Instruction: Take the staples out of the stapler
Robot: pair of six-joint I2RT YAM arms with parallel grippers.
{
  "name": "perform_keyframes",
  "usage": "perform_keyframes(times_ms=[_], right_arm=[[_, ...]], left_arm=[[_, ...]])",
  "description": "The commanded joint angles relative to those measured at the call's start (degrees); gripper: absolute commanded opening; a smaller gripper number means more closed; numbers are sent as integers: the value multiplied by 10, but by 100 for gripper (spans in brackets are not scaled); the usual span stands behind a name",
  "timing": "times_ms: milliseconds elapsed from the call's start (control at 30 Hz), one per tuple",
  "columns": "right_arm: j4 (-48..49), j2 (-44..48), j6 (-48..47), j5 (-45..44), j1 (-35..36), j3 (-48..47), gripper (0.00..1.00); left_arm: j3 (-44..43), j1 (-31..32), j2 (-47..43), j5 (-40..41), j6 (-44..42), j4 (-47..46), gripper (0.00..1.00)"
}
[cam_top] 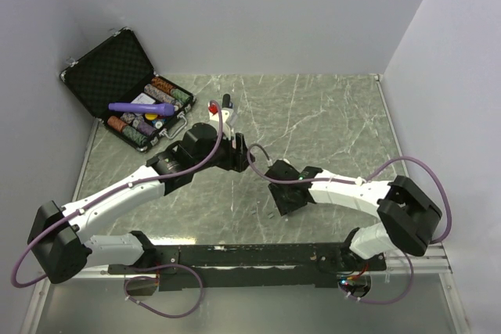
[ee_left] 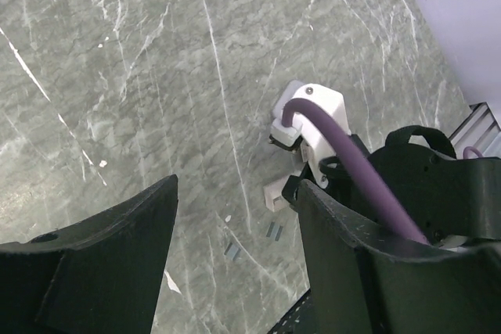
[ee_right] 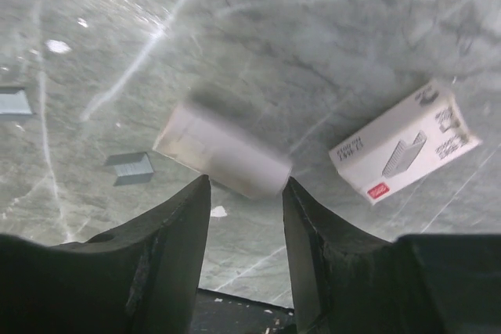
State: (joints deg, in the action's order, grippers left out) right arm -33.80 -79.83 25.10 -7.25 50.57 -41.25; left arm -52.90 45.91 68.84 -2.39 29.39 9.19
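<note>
Starting nearest the arms: the right gripper (ee_right: 244, 185) is hanging low over the table (cam_top: 337, 115) with its fingers sitting partway apart. A white-grey bar (ee_right: 223, 150) is lying just past the tips. The bar is coming out blurred, so I can't say whether a pad is touching its end, but nothing looks pinched. Loose staple strips (ee_right: 131, 168) are lying just beside it on one side, and a staples box (ee_right: 403, 142) is sitting near it on the other. So my guess is the unloading is mostly done, and the step in hand is parting with that bar.

To do that well, I'd be spreading the fingers fully before moving anything, then going straight up with no sideways sweep. Those strips are light and close, and they'll be skating off at the slightest nudge. Same goes for the box.

A bit farther in, around the middle, the left gripper (ee_left: 237, 185) is hovering spread wide with nothing between its fingers. I'd be leaving it parked there.

Far left, a microphone-shaped thing is lying across the chips (cam_top: 168, 91) in the open case (cam_top: 102, 60). It's the slim purple thing, as far as I can tell, and it's well apart from both grippers.
</note>
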Motion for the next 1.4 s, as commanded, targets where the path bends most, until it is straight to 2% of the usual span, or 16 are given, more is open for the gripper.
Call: perform_keyframes(times_ms=[0,300,433,533,700,767,1000,1167,1367], right_arm=[[0,-18,-53,-10,-4,-51,50],[-24,-49,-112,-26,-20,-110,51],[-52,-27,-122,-37,-24,-137,52],[-71,-3,-107,-5,-24,-148,52],[-38,61,-65,116,-9,-107,52],[-32,73,-40,135,6,-90,52],[-4,67,11,131,60,-38,51],[9,54,26,119,73,-26,51],[19,12,26,94,78,-37,51]], left_arm=[[0,2,-5,-12,-4,-28,67],[3,2,-9,-12,-4,-30,67],[4,1,-12,-14,-4,-30,67],[3,2,-16,-12,-3,-27,67],[3,2,-48,17,-1,-19,67],[8,1,-71,22,1,-12,68],[19,2,-176,87,-6,18,69],[30,2,-232,111,-22,24,71],[34,2,-251,125,-39,35,72]])
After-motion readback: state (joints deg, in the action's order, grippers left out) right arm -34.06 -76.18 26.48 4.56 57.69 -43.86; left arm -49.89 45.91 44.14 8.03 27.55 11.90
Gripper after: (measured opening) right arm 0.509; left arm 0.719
